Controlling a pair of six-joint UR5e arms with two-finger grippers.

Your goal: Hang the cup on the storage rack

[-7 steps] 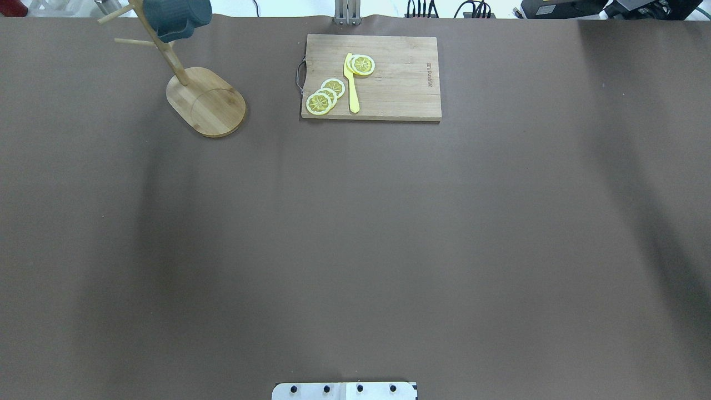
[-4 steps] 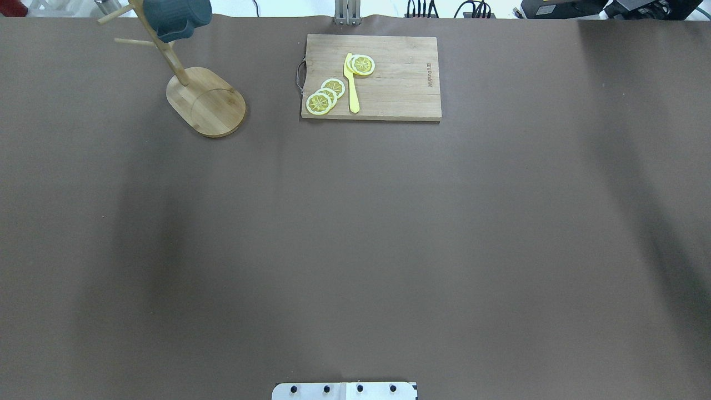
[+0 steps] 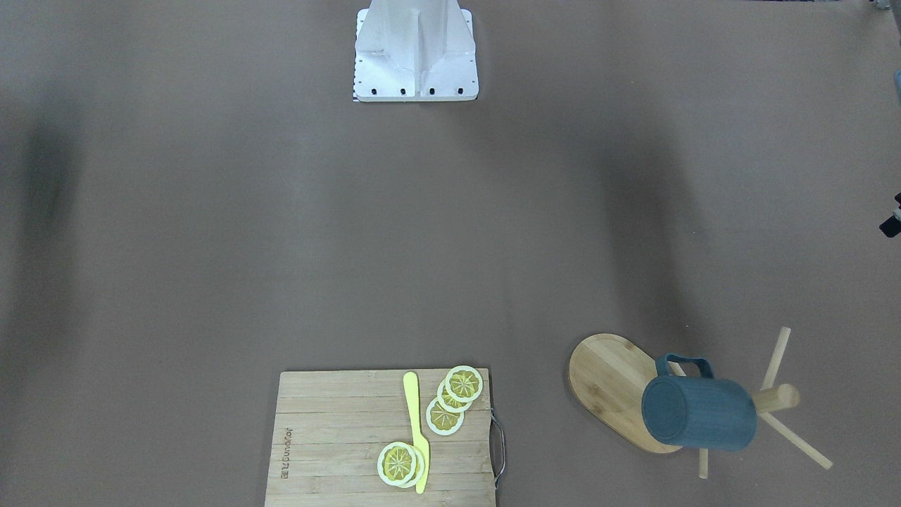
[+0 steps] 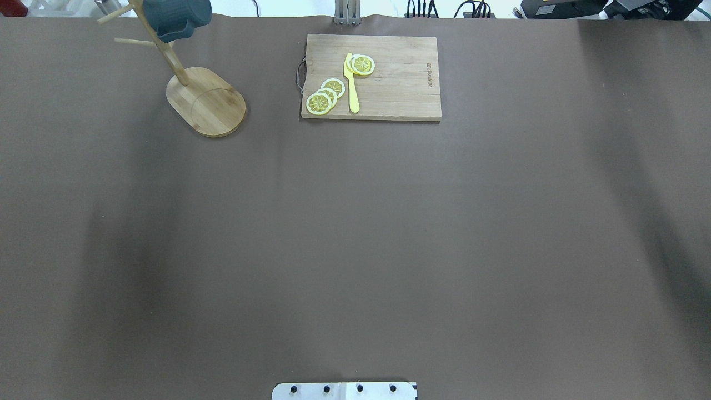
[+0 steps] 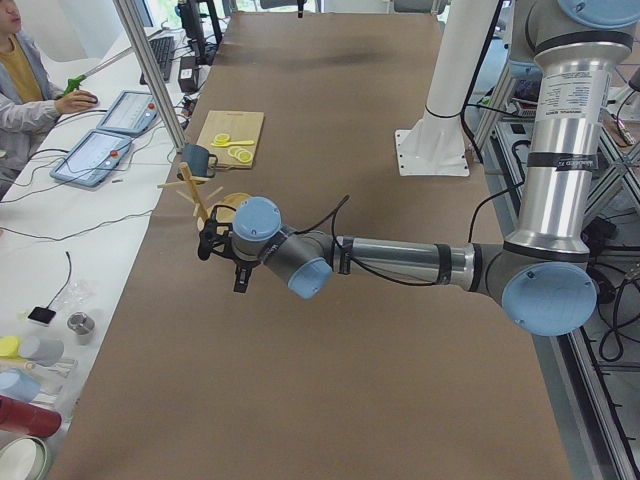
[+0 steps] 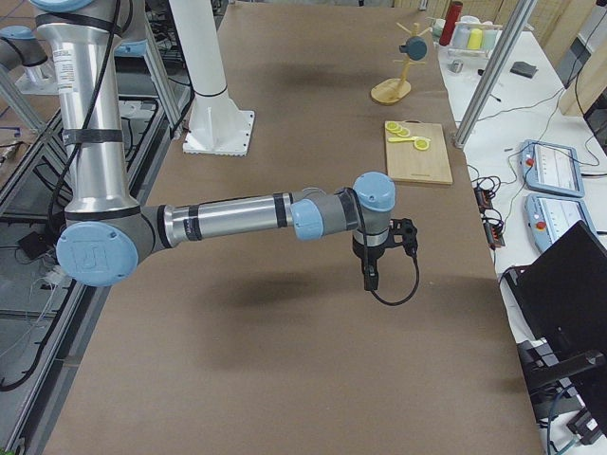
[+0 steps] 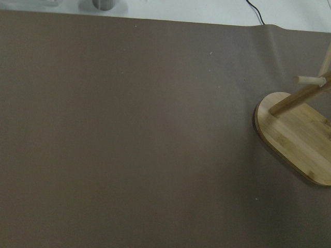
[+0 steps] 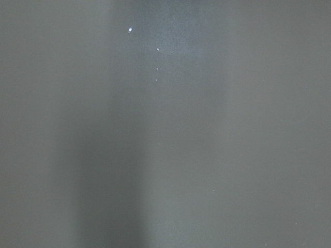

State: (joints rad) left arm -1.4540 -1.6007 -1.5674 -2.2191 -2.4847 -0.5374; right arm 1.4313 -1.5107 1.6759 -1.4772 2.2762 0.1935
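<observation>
One storage rack (image 4: 206, 103) stands at the upper left of the overhead view, its oval base on the brown table (image 4: 355, 250); four thin pegs show in the front-facing view. One cup (image 4: 178, 16) hangs by its handle from a peg near the post's top, tilted on its side, apart from both grippers. At upper centre lies one cutting board (image 4: 400, 83) bearing five lemon slices (image 4: 319, 103), three overlapping and two stacked, with one yellow knife (image 4: 353, 94) between the groups. The left gripper (image 5: 207, 243) and the right gripper (image 6: 366, 268) appear only in the side views; their fingers are spread.
</observation>
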